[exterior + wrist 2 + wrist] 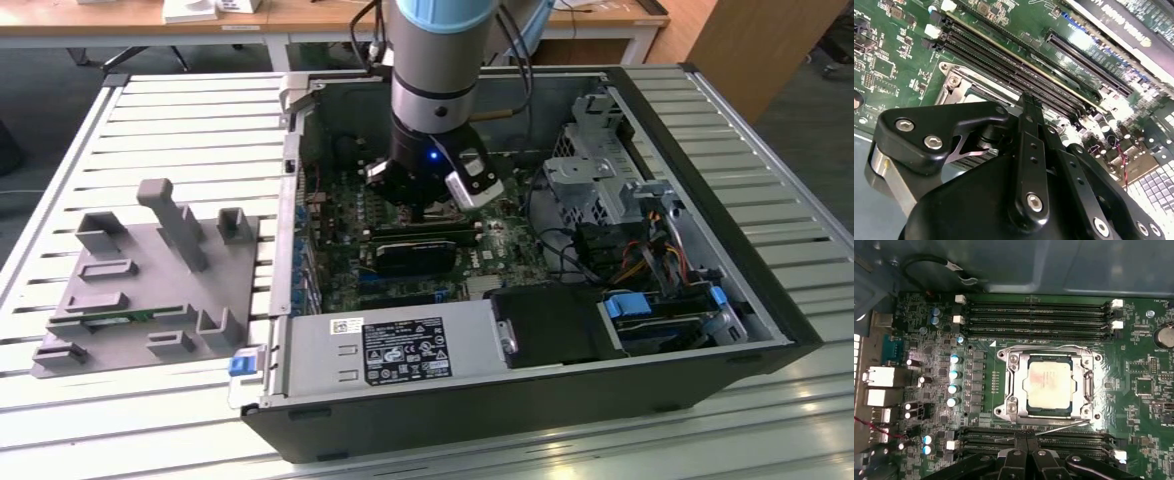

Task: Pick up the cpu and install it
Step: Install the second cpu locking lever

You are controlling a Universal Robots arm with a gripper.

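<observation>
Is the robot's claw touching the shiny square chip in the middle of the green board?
Apart. In the first wrist view the cpu sits in its socket frame, and the gripper is off beside it, with green board showing between them.

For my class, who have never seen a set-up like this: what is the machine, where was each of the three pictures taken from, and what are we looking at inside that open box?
The machine is a robot arm reaching down into an open computer case that lies on a slatted table. The exterior view comes from a camera standing off the arm and looking at the whole scene. Both wrist views come from cameras riding on the arm near its gripper, the black part that grasps things.

Inside the case is a green circuit board. In the first wrist view the cpu, a flat silvery square chip, sits in its metal-framed socket on that board, apart from the gripper. The gripper's jaws are pressed together and hold nothing.

Beside the case, on the exterior view's left, stands a grey holder with upright posts.
</observation>
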